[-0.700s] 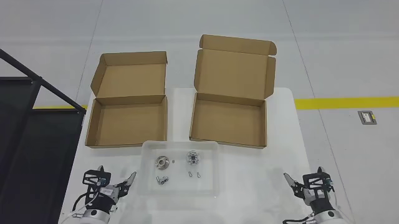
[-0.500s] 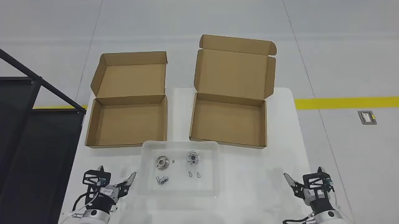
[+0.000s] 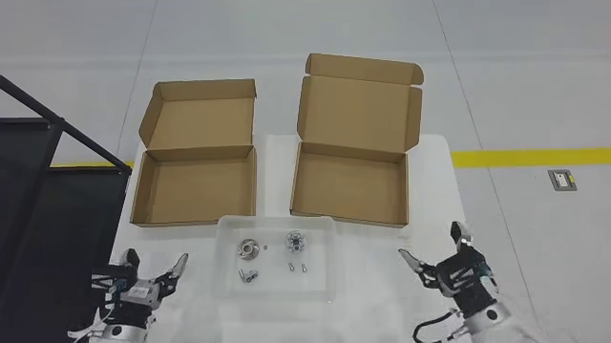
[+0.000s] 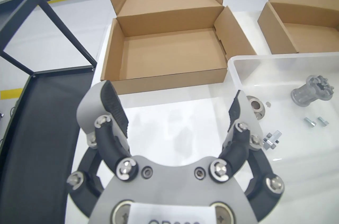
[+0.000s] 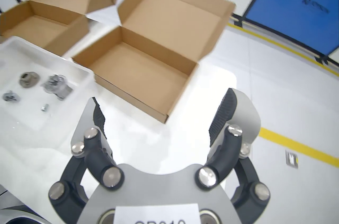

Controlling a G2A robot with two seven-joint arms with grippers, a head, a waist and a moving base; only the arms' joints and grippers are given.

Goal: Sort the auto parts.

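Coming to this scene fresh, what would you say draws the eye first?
The left cardboard box and right cardboard box, both open and empty, sit at the table's far side. In front, a clear tray holds a few small metal parts. The left gripper and right gripper hang open, flanking it.

Bare table (image 3: 372, 268) between tray (image 3: 277, 219) and right gripper (image 3: 429, 240); right box (image 3: 348, 216) beyond.

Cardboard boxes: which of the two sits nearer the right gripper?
The box with the taller lid, behind the right end of the tray; the other box sits nearer the left gripper.
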